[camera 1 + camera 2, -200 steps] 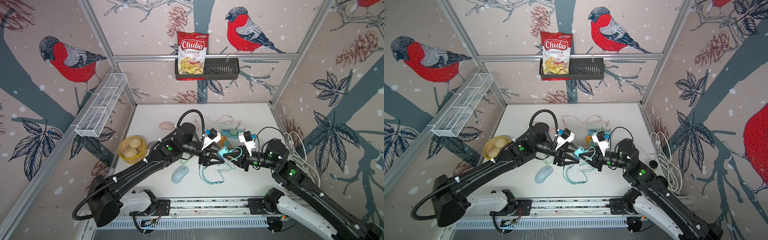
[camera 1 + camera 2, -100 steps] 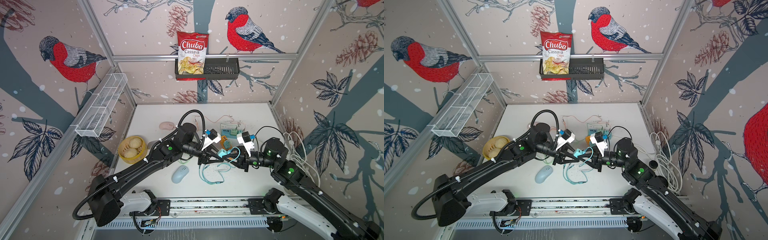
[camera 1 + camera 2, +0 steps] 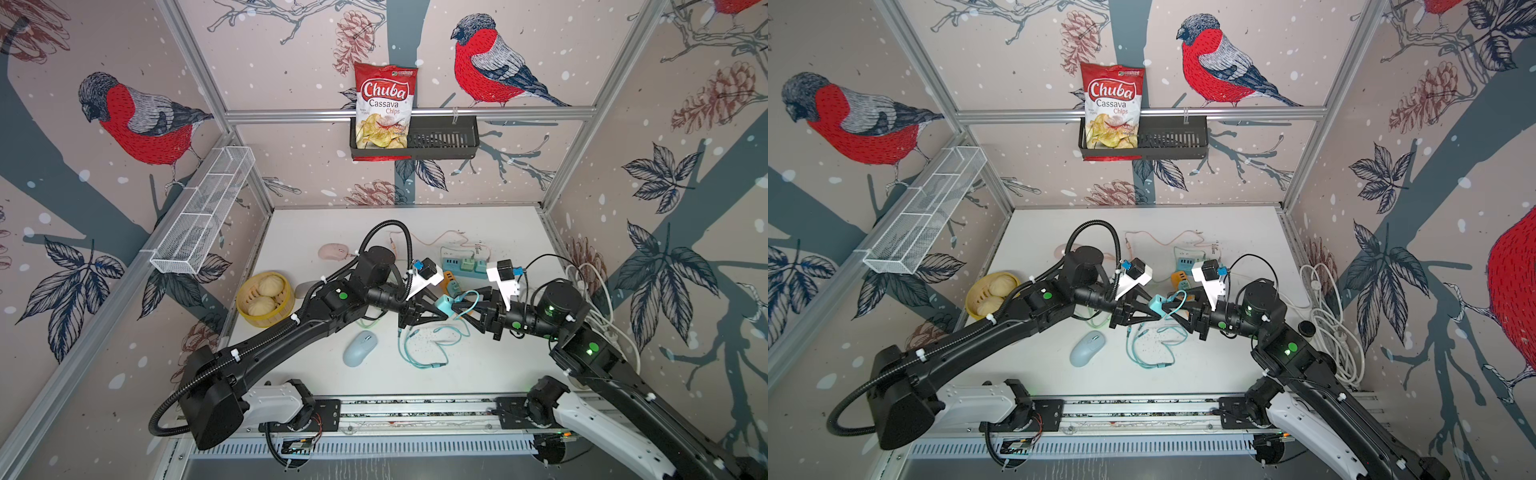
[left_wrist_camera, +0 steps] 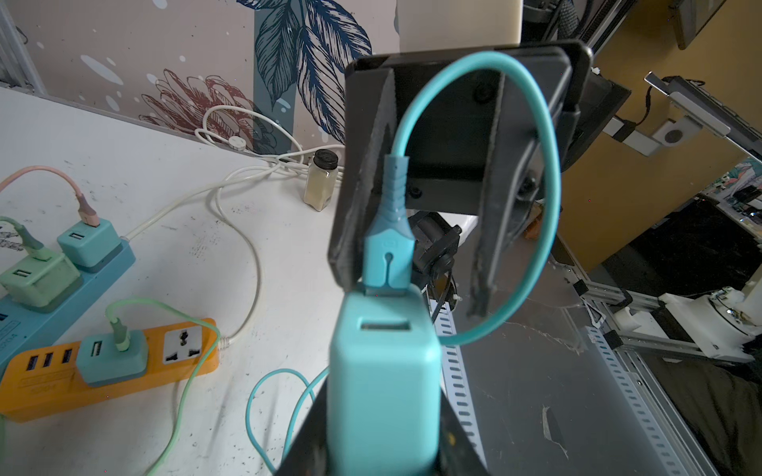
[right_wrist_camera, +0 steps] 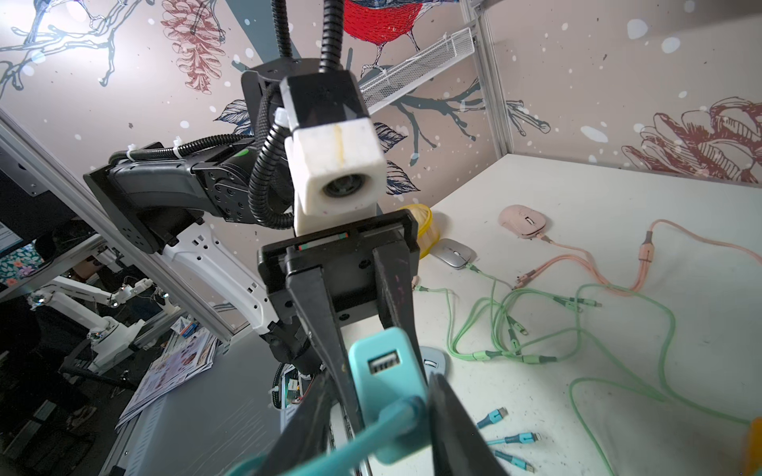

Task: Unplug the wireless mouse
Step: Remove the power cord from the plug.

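Charger is clenched in left claw; right claw straddles plug, grip unclear. Plug not yet pulled out.

A bag of Chuba cassava chips stands in the black basket on the back wall. A white wire basket hangs on the side wall. On the table, a yellow steamer holds what look like two buns. A white cord lies coiled beside a black-lidded jar.
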Robot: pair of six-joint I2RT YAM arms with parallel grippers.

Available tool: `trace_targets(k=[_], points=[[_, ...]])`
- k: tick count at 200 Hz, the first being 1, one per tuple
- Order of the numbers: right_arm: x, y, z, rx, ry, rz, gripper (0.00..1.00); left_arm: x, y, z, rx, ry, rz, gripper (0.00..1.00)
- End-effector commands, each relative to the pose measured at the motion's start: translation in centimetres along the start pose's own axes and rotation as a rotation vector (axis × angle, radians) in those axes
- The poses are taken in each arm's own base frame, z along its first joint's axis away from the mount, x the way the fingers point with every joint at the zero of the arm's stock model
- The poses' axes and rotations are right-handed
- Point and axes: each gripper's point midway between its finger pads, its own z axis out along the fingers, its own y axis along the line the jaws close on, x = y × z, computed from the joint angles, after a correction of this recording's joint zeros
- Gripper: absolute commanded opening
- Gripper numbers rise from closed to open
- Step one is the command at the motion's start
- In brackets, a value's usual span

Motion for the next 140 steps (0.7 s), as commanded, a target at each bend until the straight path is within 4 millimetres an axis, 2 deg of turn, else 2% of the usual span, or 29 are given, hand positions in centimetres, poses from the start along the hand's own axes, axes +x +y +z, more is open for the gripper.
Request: trace_targets(k=[1,17,42,89,119,140], points=[[-1.2,0.1,-0.3,0.016,-0.04,-0.001,0.2,-0.3,-0.3,0.1,0.02,-0.004,0.023,0.0],[-1.4,-0.1,-0.4,0.03,-0.049,-0.005,0.0,0.0,-0.5,0.4,0.029,0.007,0.02,0.0],[-2.2,-0.6,-0.8,0.083,-0.08,-0.012,0.0,0.7,-0.2,0.8,0.017,0.032,0.004,0.0],[-4.9,-2.2,-2.7,0.237,-0.172,-0.033,0.0,2.7,0.6,1.6,-0.034,0.094,-0.056,0.0],[-4.8,-3.2,-3.0,0.285,-0.184,-0.013,0.0,4.2,0.8,1.4,-0.064,0.132,-0.085,0.0],[-4.4,-3.3,-3.0,0.275,-0.189,-0.008,0.0,4.3,1.1,1.0,-0.102,0.138,-0.086,0.0]])
